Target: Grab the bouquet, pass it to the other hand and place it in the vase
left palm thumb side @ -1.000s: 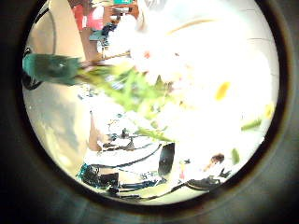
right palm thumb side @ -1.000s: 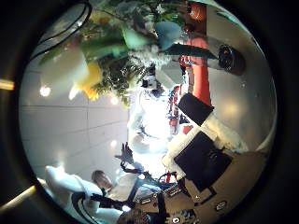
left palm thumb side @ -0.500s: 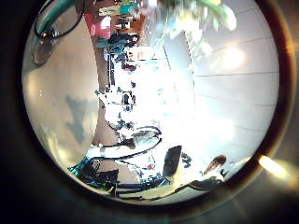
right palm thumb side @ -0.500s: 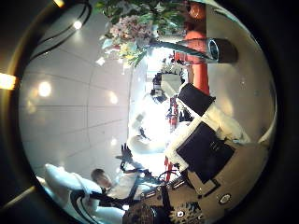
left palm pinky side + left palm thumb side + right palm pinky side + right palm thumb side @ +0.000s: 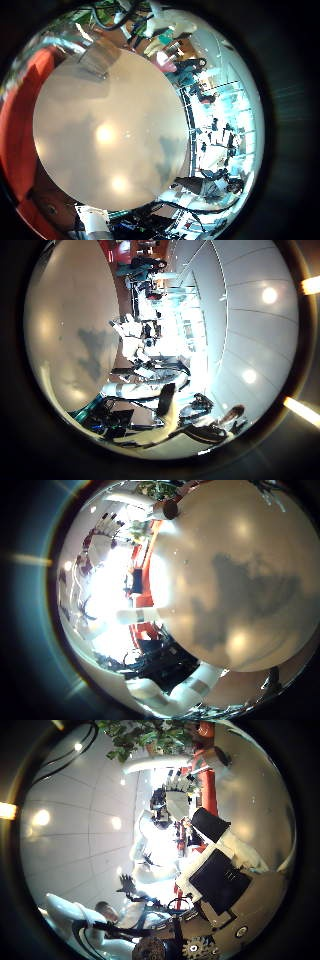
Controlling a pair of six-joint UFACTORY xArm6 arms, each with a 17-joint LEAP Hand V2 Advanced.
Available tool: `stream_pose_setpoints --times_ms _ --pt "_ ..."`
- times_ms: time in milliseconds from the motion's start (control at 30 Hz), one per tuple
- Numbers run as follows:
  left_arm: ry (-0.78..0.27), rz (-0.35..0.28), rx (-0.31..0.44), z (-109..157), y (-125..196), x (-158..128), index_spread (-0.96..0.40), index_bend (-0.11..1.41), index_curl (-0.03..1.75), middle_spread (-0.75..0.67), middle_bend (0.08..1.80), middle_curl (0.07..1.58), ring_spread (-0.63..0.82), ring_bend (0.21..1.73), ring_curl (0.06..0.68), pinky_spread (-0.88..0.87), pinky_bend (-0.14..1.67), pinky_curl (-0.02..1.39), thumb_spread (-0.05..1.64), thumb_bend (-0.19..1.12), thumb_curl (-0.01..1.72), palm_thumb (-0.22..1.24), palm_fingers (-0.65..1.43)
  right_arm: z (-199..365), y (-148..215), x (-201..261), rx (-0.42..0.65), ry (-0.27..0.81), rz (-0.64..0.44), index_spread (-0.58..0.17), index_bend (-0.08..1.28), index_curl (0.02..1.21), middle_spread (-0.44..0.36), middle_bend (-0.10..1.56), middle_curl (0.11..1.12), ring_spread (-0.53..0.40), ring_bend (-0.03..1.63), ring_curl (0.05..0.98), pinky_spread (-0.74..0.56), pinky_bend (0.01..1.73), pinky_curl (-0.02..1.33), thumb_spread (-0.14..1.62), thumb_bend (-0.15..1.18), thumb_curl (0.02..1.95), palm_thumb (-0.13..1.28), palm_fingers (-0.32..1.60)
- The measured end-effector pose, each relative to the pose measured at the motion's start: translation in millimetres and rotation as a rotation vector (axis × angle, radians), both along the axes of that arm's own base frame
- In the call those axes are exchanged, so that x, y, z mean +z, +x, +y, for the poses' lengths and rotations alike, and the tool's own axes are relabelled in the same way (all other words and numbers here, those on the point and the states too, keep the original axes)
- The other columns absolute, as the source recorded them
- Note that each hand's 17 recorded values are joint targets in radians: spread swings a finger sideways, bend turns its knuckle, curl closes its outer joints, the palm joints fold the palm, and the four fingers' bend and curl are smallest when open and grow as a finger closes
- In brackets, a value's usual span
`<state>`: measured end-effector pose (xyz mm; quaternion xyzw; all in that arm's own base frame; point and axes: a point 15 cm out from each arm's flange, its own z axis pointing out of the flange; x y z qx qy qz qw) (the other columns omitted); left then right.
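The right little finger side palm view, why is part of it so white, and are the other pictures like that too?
Right little finger side palm view: glare washes out the room beside the pale round table. Left thumb side palm view: bright ceiling lights and a white patch. Right thumb side palm view: glare mid-picture; green leafy bouquet stays visible. All views bulge like a fishbowl.

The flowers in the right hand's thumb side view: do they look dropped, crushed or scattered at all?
Nothing stands out. The bouquet shows only as green leaves at the view's edge, bunched together; no loose petals show.
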<state>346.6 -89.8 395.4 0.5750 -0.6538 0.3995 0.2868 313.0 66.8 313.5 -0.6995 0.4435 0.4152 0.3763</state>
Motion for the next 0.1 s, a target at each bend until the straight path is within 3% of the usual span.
stream_pose_setpoints --times_ms 100 --pt "0.017 -0.047 -0.034 -13 -15 20 0.12 0.18 0.34 0.45 0.19 0.28 0.57 0.51 0.191 0.57 0.19 0.3 0.91 -0.03 0.34 0.17 0.05 -8 -9 -11 -0.019 0.003 0.031 -0.357 0.19 0.4 -0.057 0.23 0.37 0.02 0.54 0.165 0.49 0.42 0.16 1.01 -0.02 0.54 0.79 0.5"
